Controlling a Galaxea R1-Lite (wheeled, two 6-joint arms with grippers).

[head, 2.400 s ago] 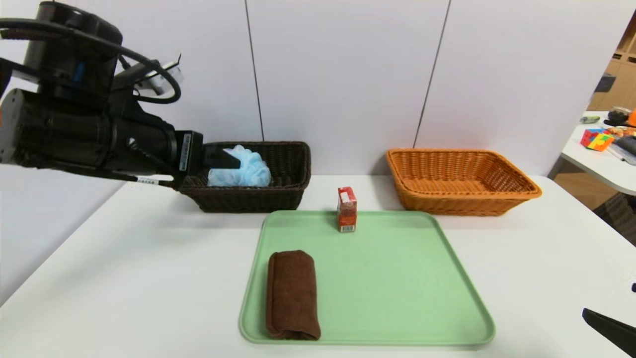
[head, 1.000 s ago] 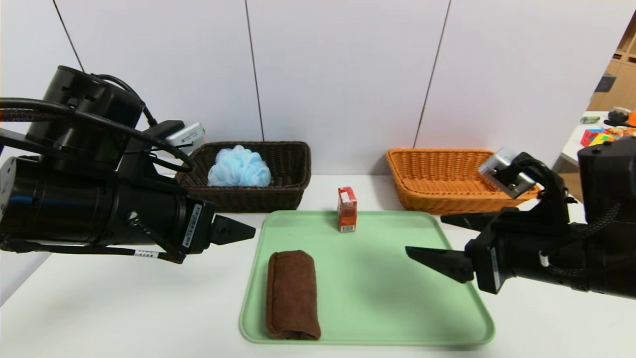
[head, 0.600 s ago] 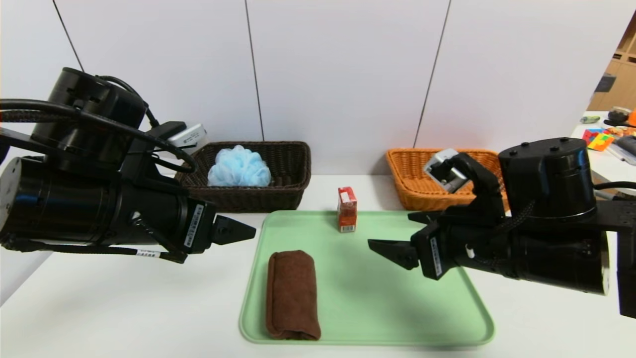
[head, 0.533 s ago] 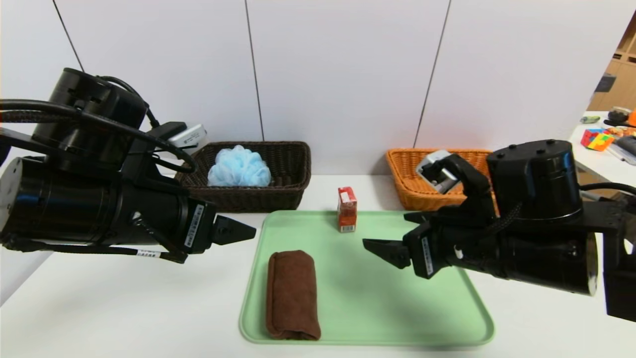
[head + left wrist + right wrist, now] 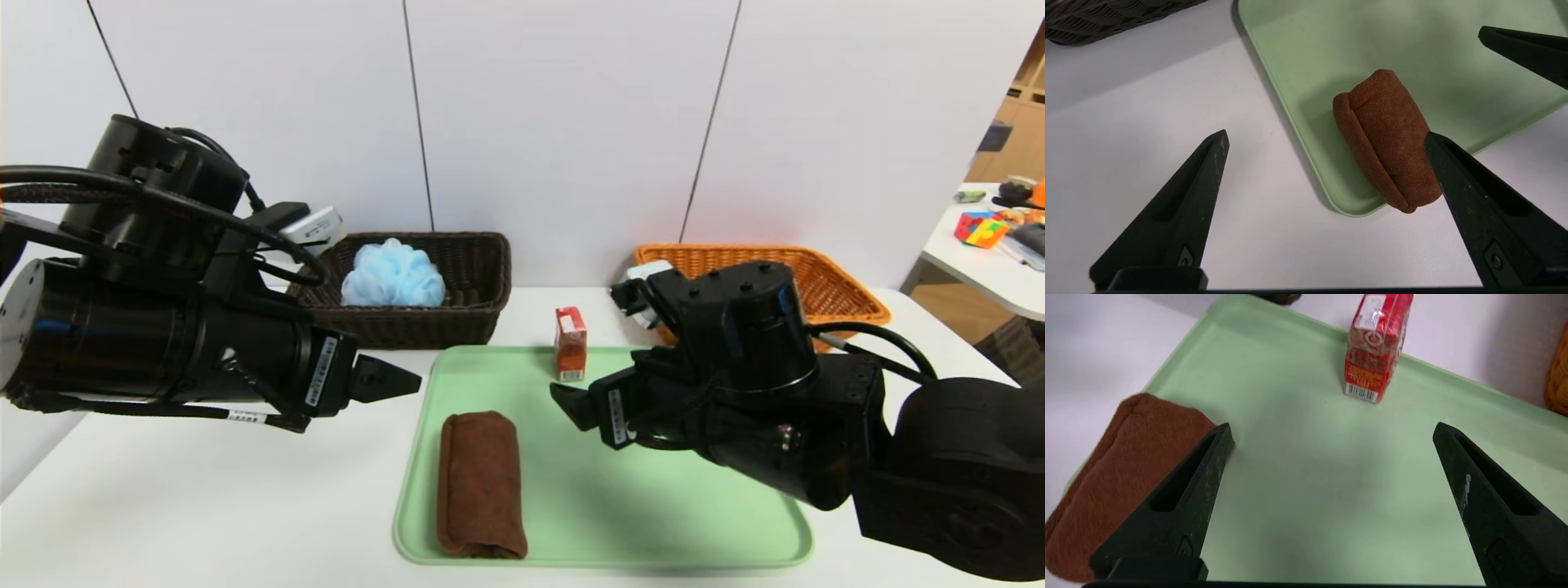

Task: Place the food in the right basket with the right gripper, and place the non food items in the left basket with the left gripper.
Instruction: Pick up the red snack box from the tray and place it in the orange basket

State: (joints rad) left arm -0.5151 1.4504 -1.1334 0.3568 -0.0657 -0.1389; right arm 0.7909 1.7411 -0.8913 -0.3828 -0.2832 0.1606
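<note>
Ahead of the right gripper (image 5: 1331,430), beyond its wide-apart jaws, the small red drink carton (image 5: 1375,349) stands upright near the far edge of the pale green plastic tray (image 5: 1306,490), untouched. Left gripper (image 5: 1327,136), jaws also spread and empty, hovers over the worktop left of the rolled brown towel (image 5: 1386,136) at the tray's near-left corner.

the white worktop (image 5: 204,490) runs back to a pale panelled wall (image 5: 563,122) with thin dark seams. far off on the right stands a second white table (image 5: 971,269) carrying a multicoloured puzzle cube (image 5: 980,229) and other small clutter too small to make out.
</note>
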